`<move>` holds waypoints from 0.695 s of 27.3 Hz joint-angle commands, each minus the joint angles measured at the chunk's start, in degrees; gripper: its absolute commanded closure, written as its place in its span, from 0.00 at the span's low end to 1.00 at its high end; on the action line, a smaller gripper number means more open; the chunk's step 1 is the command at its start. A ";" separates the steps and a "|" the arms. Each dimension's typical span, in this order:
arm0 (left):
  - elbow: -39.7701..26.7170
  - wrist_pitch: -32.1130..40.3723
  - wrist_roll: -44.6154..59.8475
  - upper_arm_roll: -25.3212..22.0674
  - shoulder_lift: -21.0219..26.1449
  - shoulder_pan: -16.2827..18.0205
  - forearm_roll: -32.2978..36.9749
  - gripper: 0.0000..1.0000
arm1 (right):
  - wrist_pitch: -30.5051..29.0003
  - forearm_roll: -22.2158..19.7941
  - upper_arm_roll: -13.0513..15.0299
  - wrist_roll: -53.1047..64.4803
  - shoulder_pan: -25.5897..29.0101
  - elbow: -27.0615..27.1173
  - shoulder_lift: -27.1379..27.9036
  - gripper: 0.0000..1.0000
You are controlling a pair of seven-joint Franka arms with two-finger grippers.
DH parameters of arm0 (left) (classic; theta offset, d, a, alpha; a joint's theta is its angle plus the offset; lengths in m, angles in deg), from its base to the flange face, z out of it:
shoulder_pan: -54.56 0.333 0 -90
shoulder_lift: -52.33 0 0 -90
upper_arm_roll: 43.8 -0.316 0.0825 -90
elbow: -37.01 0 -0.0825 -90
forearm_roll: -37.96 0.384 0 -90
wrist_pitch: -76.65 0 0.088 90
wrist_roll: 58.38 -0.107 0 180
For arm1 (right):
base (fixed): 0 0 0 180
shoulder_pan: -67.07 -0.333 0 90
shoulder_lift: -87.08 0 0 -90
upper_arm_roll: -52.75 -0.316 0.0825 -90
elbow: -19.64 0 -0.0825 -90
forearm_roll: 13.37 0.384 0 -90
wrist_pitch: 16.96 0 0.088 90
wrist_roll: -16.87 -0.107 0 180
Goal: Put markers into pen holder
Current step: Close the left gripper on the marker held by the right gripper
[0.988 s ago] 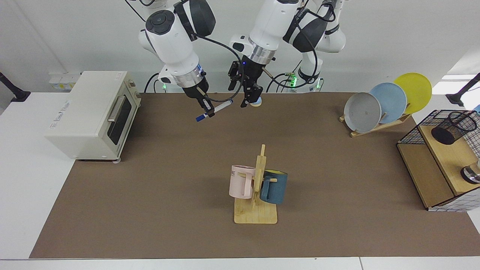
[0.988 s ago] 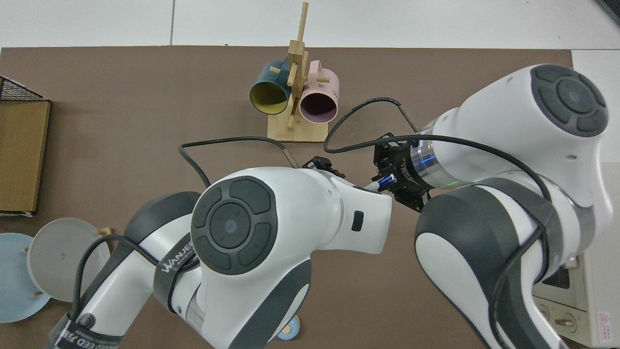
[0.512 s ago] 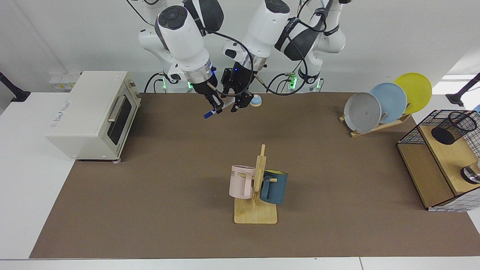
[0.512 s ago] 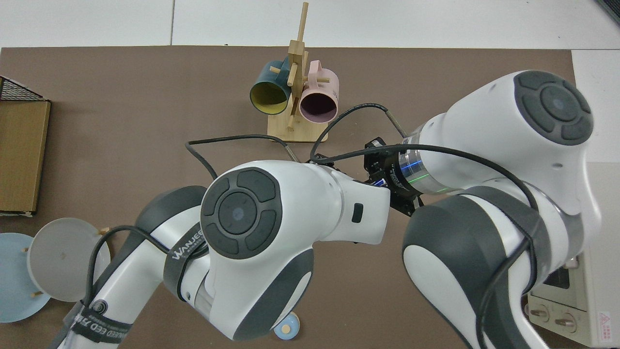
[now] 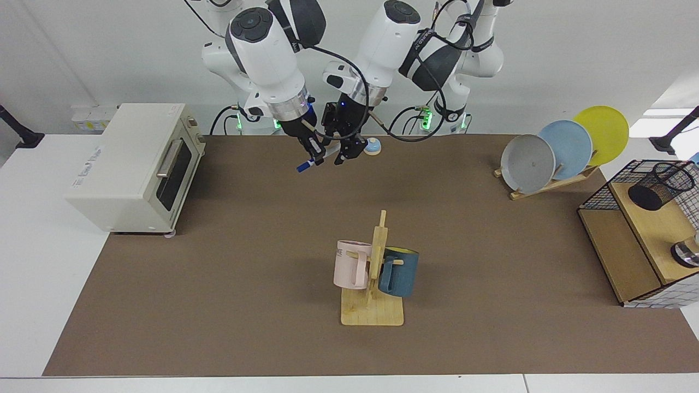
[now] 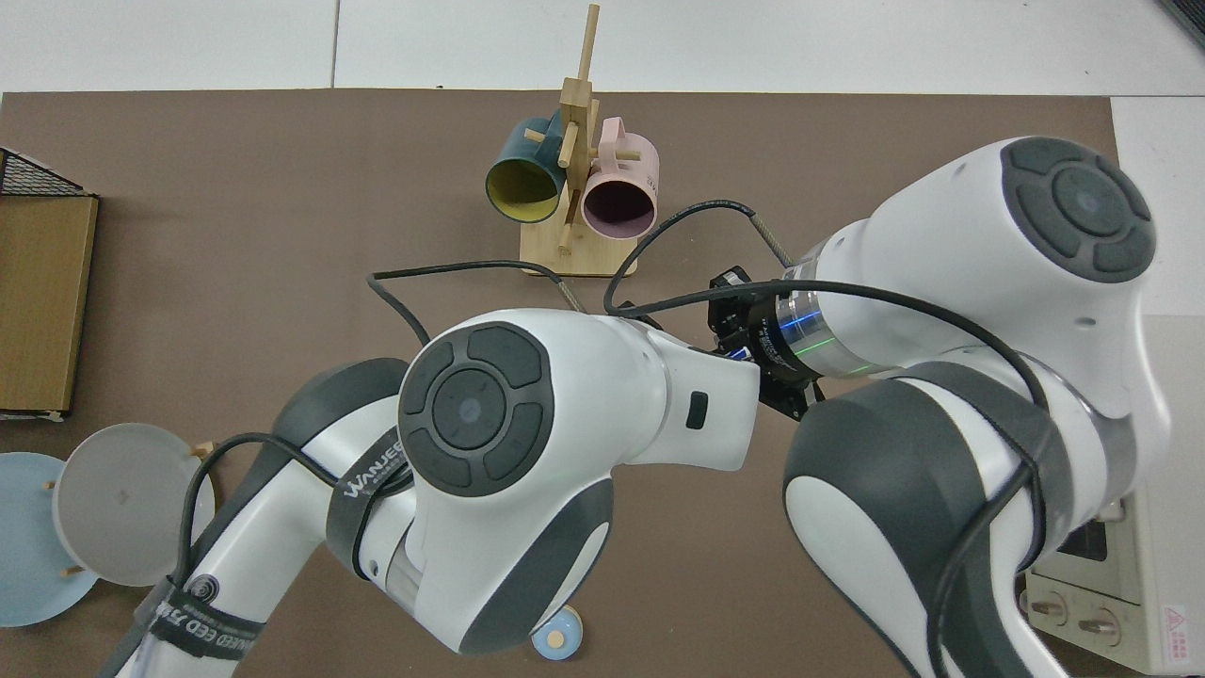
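The marker (image 5: 318, 158), white with a dark blue cap pointing down-left, hangs tilted above the back of the mat. My right gripper (image 5: 312, 152) is shut on its middle. My left gripper (image 5: 346, 156) sits just right of it, open, its fingertips at the marker's white end; whether they touch it I cannot tell. In the top view my right gripper partly shows, my left is hidden under its arm and only a blue speck of the marker (image 6: 740, 354) shows. The pen holder (image 5: 659, 186), a black mesh cup, stands on a wooden shelf at the far right, away from both grippers.
A toaster oven (image 5: 136, 166) stands at the left. A wooden mug rack (image 5: 375, 273) with a pink and a teal mug is mid-table. Plates lean in a rack (image 5: 562, 150). A wire basket frame (image 5: 606, 188) surrounds the shelf, with a metal tin (image 5: 687, 254). A small round blue object (image 5: 372, 146) lies behind the grippers.
Over the second my right gripper carried the marker right and back while my left gripper swung left to meet its white end. In the last half second both barely moved.
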 commanded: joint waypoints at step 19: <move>0.17 -2.64 -0.48 -1.04 0.16 -0.95 0.68 1.00 | 0.27 -0.88 -0.11 -0.91 0.70 -0.16 -0.49 0.95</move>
